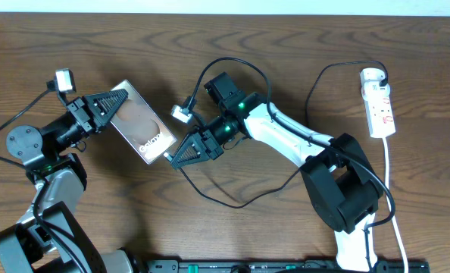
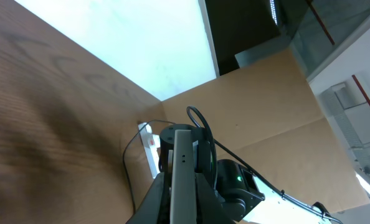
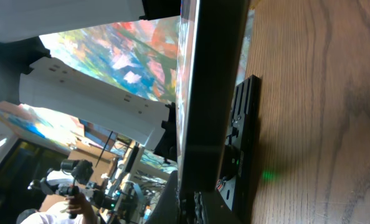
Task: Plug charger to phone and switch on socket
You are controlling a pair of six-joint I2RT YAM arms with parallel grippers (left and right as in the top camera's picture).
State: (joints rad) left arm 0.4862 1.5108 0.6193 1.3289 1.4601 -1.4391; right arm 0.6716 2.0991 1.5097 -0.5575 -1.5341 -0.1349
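The phone (image 1: 138,120) is a light pinkish-bronze slab with white lettering at its lower right end. My left gripper (image 1: 113,105) is shut on its upper left end and holds it tilted; in the left wrist view the phone (image 2: 182,162) shows edge-on between the fingers (image 2: 182,202). My right gripper (image 1: 176,155) is shut on the charger's plug end, right at the phone's lettered end. The thin black charger cable (image 1: 232,203) loops over the table to the white socket (image 1: 380,106) at the far right. In the right wrist view the phone's edge (image 3: 213,93) rises just above the fingers (image 3: 200,202); the plug tip is hidden.
The socket (image 2: 151,149) also shows in the left wrist view, behind the right arm. Its white cord (image 1: 392,189) runs down the right side. The right arm's base (image 1: 342,189) stands at front right. A black rail (image 1: 285,265) lines the front edge.
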